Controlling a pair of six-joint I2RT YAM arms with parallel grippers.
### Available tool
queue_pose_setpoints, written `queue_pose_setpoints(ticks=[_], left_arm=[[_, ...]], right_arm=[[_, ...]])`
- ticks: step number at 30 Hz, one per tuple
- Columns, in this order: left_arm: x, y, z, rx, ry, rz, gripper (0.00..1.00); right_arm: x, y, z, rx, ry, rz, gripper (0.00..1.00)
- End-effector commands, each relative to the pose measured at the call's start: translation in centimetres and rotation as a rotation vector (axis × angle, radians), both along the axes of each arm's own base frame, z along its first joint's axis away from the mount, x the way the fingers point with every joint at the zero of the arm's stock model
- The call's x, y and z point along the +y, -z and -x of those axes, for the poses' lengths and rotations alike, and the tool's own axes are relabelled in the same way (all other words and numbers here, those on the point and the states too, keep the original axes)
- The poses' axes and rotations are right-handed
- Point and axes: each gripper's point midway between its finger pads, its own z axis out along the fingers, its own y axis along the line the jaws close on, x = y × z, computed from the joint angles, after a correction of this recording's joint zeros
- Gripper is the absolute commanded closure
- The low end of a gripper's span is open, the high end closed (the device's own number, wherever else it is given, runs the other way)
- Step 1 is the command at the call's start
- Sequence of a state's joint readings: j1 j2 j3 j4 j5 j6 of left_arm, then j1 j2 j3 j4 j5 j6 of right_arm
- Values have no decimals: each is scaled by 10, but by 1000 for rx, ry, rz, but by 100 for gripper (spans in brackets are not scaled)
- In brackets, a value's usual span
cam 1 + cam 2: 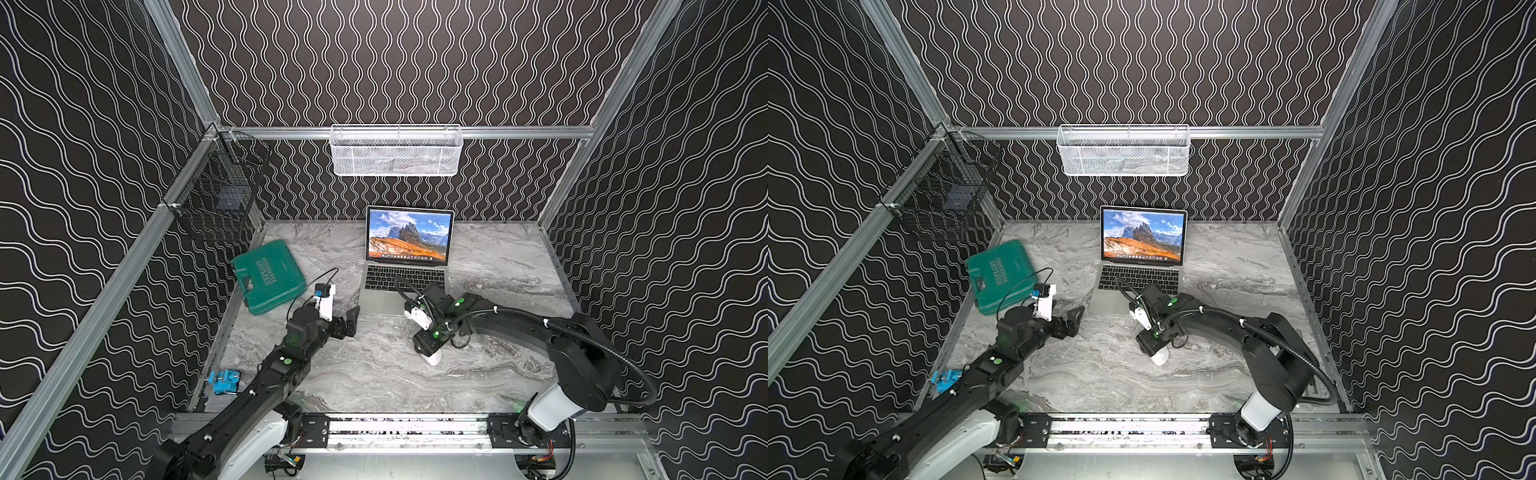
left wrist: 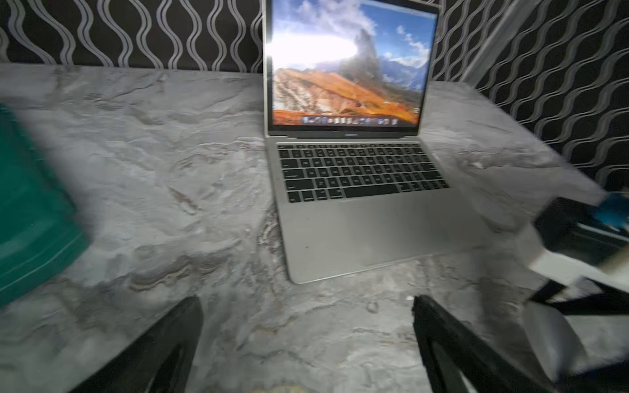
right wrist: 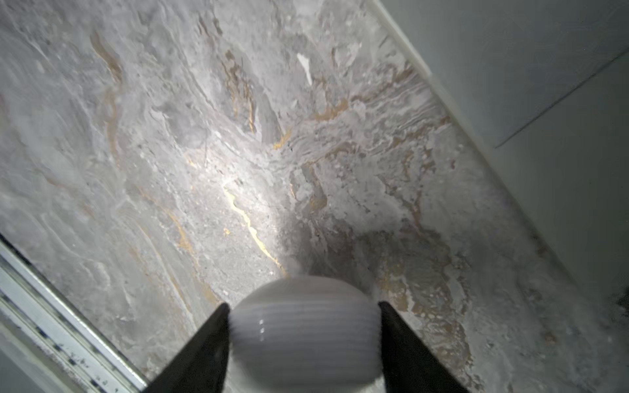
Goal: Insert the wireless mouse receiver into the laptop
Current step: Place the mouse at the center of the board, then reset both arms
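Near the middle of both top views, the laptop point(image 1: 407, 266) point(image 1: 1142, 266) stood open on the marbled table point(image 1: 374, 374), its screen lit with orange mountains and blue sky and its keyboard facing the arms. Just below the right end of its front edge, the right gripper point(image 1: 428, 351) pointed down over the wireless mouse point(image 1: 433, 358) point(image 1: 1160, 356), a small white lump at the tabletop. In the right wrist view the mouse point(image 3: 304, 333) filled the gap between the two black fingers point(image 3: 204, 340). Each fingertip sat at its side, but blur hid whether they pressed on it or stood just clear — it could not be told. The left gripper point(image 1: 353, 320) point(image 2: 306, 303) hung by the laptop's front left corner, its jaws wide apart with nothing between them — only bare table. A green case point(image 1: 270, 276) lay toward the left of the frame, apart from the laptop.
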State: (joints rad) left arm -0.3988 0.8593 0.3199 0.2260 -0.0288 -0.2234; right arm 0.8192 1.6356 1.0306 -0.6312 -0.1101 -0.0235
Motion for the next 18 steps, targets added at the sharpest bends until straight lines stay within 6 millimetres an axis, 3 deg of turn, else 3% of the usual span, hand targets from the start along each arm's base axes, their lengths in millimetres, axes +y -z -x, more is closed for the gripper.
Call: queue_pose_setpoints(ticks=[1,4,7,9,11,13,15,18], left_arm=[[24,-9,-18,-80,-110,-147,1],[35,-11,-30,-115,-175,-212,1],[51,-13,-40,-151,-242,-301,1],[69,-7,-48,-152,-304,-358,1],[87,5,-54,-136,-350,-347,1],[100,21,-61,-111,-361,-307,1],[101,37,-69,-102,-313,-269,1],[94,38,-82,-115,-239,-235,1]], right_arm=[[-9,7,5,-3,-26,59,16],[-2,-5,1,-35,-23,8,2],[-1,-32,-15,-125,53,-71,1],[-17,-48,-32,-187,168,-145,1],[-40,-66,-54,-262,294,-229,1],[-77,-77,-79,-334,437,-291,1],[-117,-84,-101,-429,550,-299,1],[-172,-92,-126,-591,717,-197,1]])
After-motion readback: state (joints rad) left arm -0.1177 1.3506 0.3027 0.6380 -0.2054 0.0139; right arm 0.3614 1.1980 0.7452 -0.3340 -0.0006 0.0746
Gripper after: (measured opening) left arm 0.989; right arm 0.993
